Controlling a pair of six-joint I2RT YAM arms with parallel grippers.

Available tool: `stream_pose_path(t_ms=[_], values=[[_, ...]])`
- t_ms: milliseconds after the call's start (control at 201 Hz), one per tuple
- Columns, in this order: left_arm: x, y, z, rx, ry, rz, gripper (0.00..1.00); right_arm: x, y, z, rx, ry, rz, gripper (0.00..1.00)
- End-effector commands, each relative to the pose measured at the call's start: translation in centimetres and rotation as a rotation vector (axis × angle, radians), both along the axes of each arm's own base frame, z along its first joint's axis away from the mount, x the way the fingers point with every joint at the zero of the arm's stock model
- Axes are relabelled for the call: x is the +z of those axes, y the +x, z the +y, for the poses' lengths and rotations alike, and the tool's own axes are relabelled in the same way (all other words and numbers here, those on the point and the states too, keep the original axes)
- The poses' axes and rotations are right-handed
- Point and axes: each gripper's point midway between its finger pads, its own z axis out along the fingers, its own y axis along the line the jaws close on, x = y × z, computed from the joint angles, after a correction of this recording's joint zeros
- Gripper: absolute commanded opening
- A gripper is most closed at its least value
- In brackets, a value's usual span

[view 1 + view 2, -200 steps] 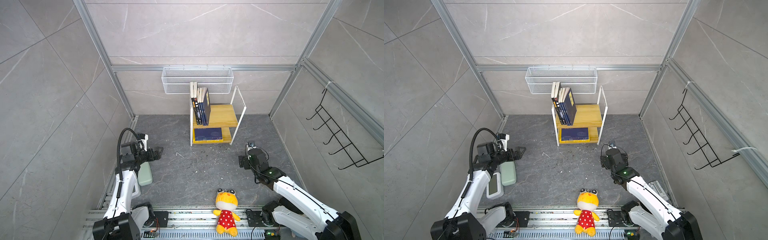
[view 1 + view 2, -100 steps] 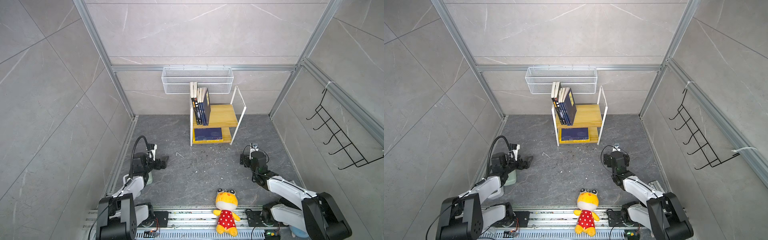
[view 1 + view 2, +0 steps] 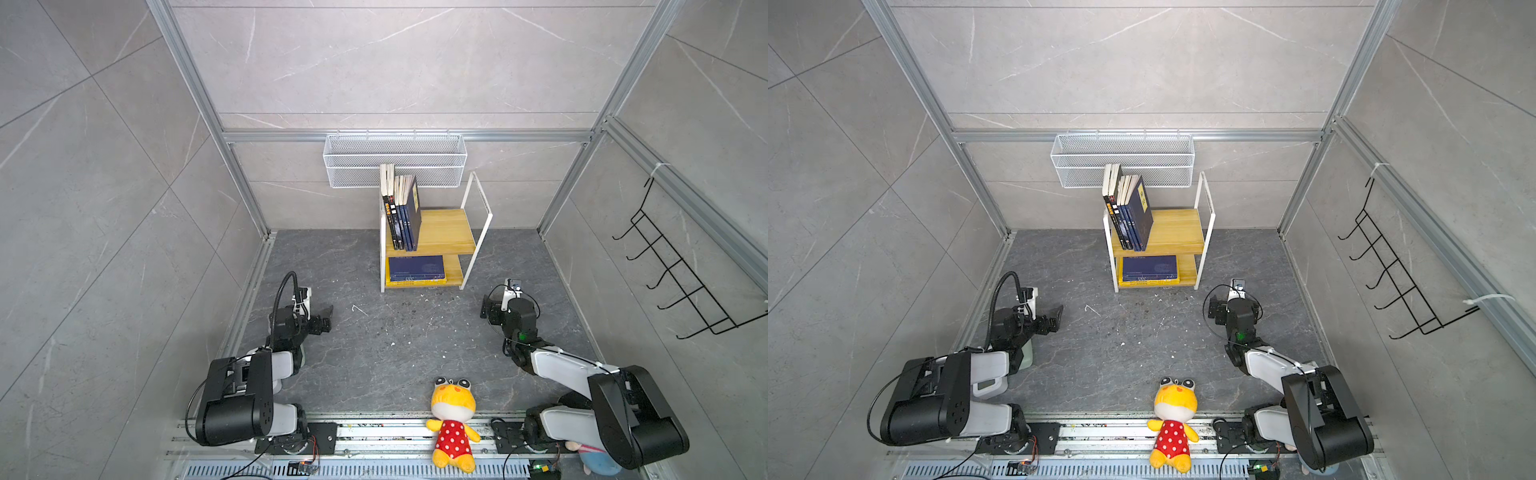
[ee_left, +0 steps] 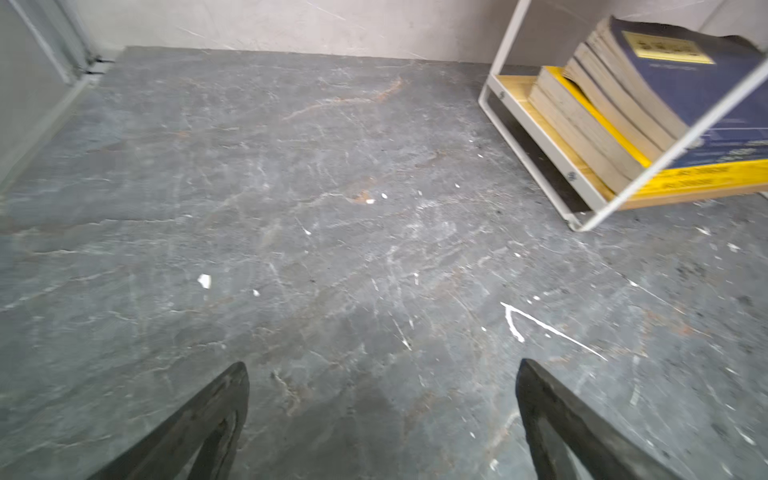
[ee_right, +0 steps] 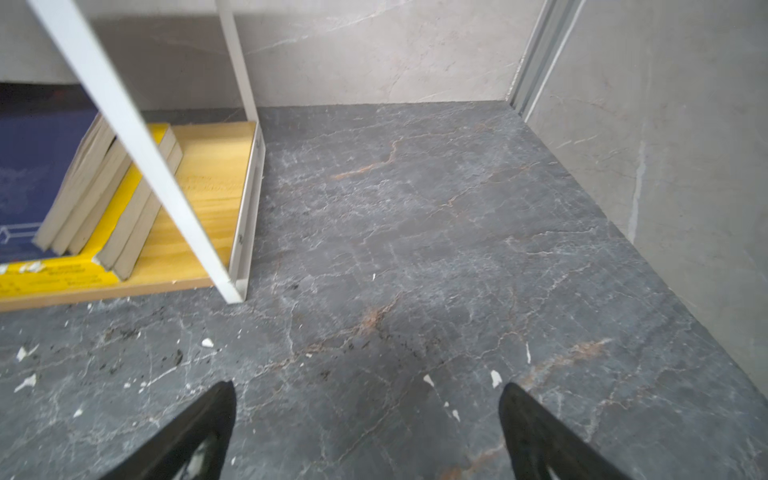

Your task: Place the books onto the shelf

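A: Left side first, pls. Left tool (image 3: 326, 319)?
B: Low over the counter (image 3: 395, 353), jaws wide, nothing btwn them. Arm's folded near its base.
A: Anything lying by it?
B: A pale green case and a white-rimmed item on the counter. All the reading matter in view is on the shelf (image 3: 446, 228), mid-back, at the rear wall.
A: How does it lie?
B: Two groups. Upright books (image 3: 401, 212) on the top board, pressed to the shelf's left frame side, spines up-down; rest of that board is bare. Flat stack (image 3: 415, 268) on the lower board, navy cover on top, a yellow one lower down, long axis across the shelf width.
A: Bearing from the tools?
B: Shelf sits fwd of both, btwn them. From the left tool it's ahead and to its right, well apart. From the right tool (image 3: 484, 306) it's ahead and to its left, near; a frame leg crosses the left of that wrist view.
A: Right tool state?
B: Wide too, empty, low over the counter.
A: So right arm's nearer.
B: Looks so. But IMO nothing's left to fetch, task prob. done. If the flat stack needed a nudge, I'd send the right arm, in from the shelf's open front.
A: Non-task stuff?
B: Plush (image 3: 453, 415) at the front edge btwn the arm bases, basket (image 3: 395, 160) on the wall behind the shelf, hook rack (image 3: 673, 270) on the right wall. Leave them.
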Motion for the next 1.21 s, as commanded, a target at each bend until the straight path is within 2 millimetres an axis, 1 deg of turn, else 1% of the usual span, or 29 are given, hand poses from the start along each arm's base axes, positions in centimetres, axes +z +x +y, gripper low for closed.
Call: stream_pose_path(t_ms=[0, 60, 100, 159, 234, 284, 314, 373, 408, 453, 498, 528, 563, 637, 707, 1205], values=[[2.1, 1.3, 1.4, 0.078, 0.033, -0.109, 1.00, 1.1, 0.0, -0.6, -0.018, -0.006, -0.065, 1.00], [1.1, 1.5, 1.3, 0.074, 0.032, -0.098, 1.00, 1.1, 0.2, -1.2, -0.051, -0.020, -0.066, 1.00], [1.5, 2.0, 1.8, 0.104, 0.019, -0.141, 1.00, 1.1, 0.3, -1.3, -0.052, -0.032, -0.069, 1.00], [0.9, 2.0, 2.0, 0.112, 0.029, -0.061, 1.00, 1.5, 0.4, -1.1, -0.031, -0.055, -0.102, 1.00], [1.0, 2.7, 2.2, 0.118, 0.014, -0.075, 1.00, 1.5, 0.7, -1.2, -0.034, -0.050, -0.116, 1.00], [0.6, 2.7, 2.3, 0.123, 0.020, -0.026, 1.00, 1.2, 1.1, -0.6, 0.000, -0.054, -0.114, 1.00], [0.7, 2.8, 2.4, 0.129, 0.017, -0.038, 1.00, 0.9, 1.2, -0.6, 0.004, -0.055, -0.108, 1.00], [0.6, 2.8, 2.5, 0.131, 0.016, -0.033, 1.00, -0.4, 1.3, -0.8, -0.009, -0.054, -0.097, 1.00], [0.6, 2.8, 2.5, 0.129, 0.015, -0.033, 1.00, -0.2, 1.4, -0.5, 0.007, -0.052, -0.131, 1.00], [0.7, 2.8, 2.7, 0.137, 0.008, -0.038, 1.00, -1.1, 1.4, -0.4, 0.017, -0.053, -0.110, 1.00], [0.6, 2.8, 2.7, 0.135, 0.005, -0.032, 1.00, -0.8, 1.9, -0.5, 0.005, -0.057, -0.128, 1.00], [0.6, 2.8, 2.7, 0.135, 0.006, -0.033, 1.00, -0.9, 2.3, -0.5, 0.003, -0.055, -0.103, 1.00], [0.6, 2.8, 2.7, 0.135, 0.006, -0.033, 1.00, -1.7, 2.3, -0.6, 0.008, -0.045, -0.046, 1.00], [0.6, 2.8, 2.7, 0.137, 0.005, -0.033, 1.00, -1.4, 2.4, -0.9, 0.009, -0.029, -0.077, 0.99], [0.6, 2.8, 2.7, 0.135, 0.006, -0.033, 1.00, -1.6, 2.3, -0.8, 0.011, -0.027, -0.058, 1.00], [0.7, 2.8, 2.7, 0.135, 0.005, -0.036, 1.00, -1.4, 2.3, -1.0, 0.006, -0.035, -0.070, 0.99]])
